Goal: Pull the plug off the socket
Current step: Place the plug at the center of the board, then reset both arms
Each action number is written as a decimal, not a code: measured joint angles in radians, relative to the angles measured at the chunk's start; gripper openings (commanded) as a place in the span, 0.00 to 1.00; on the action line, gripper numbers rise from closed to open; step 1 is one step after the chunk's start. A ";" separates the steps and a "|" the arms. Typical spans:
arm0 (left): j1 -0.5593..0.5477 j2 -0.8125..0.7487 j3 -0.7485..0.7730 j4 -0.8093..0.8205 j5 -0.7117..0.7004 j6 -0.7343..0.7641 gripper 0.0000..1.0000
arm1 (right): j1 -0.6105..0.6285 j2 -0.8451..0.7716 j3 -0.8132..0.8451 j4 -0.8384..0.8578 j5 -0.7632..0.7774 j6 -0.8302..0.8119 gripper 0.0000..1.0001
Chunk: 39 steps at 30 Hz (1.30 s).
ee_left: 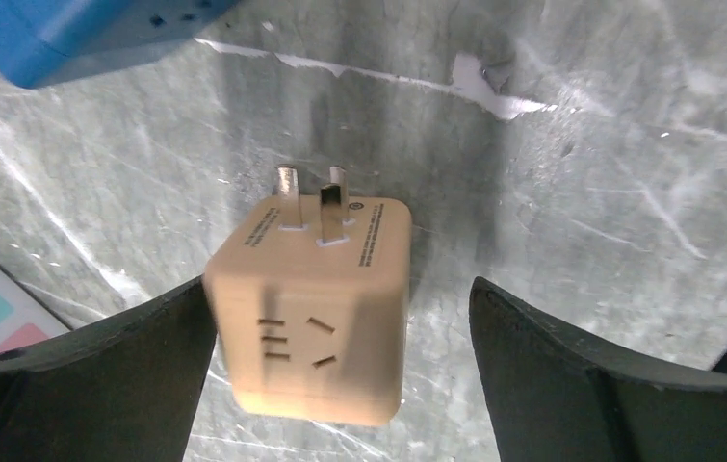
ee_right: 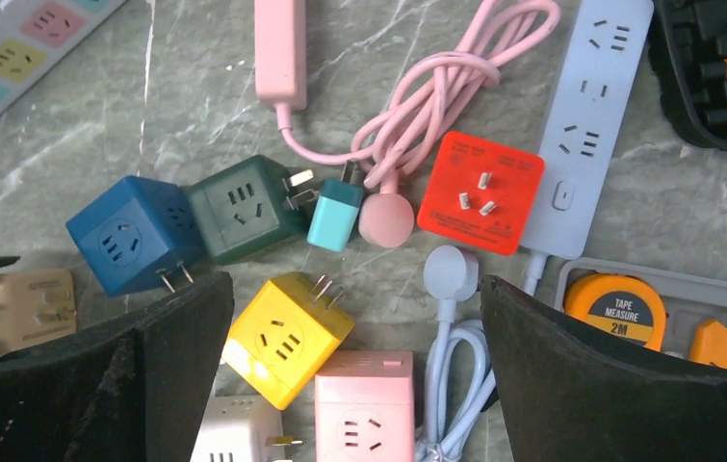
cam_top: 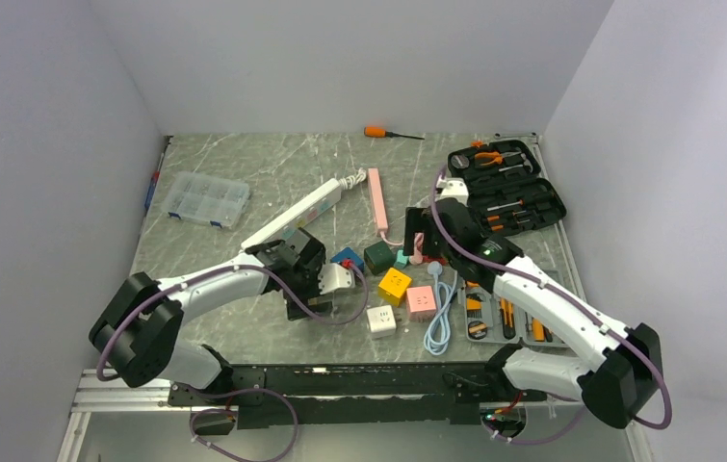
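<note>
Beige plug cube (ee_left: 311, 308) on grey, white-veined table (ee_left: 590, 202).

Yellow-orange tape measure (ee_right: 617, 306) in the grey tool case (ee_right: 672, 276), round black label reading "TAPE MEASURE 2M" in white capitals, beige cube adapter (ee_left: 311, 308) with two lines of fine dark print flanking its prongs, too small and blurred to read

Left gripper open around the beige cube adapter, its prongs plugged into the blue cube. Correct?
No. The left gripper is open around the beige cube adapter, but its prongs are bare and clear of the blue cube, as the left wrist view shows.
</note>
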 measured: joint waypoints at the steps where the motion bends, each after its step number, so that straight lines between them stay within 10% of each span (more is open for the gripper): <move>1: 0.003 0.000 0.023 -0.032 0.010 -0.011 0.99 | -0.018 -0.011 -0.005 0.002 -0.011 0.001 1.00; 11: 0.186 -0.003 0.404 -0.329 0.097 -0.146 0.99 | -0.332 -0.046 -0.007 0.004 -0.206 0.003 1.00; 19: 0.740 0.011 0.697 -0.476 0.390 -0.240 0.99 | -0.733 -0.043 0.018 -0.007 -0.334 0.078 1.00; 24: 0.960 0.006 0.624 -0.427 0.431 -0.298 0.99 | -0.757 -0.040 -0.031 0.028 -0.189 0.103 1.00; 39: 1.121 0.057 0.349 -0.073 0.359 -0.526 0.99 | -0.755 0.061 -0.298 0.467 0.027 -0.027 1.00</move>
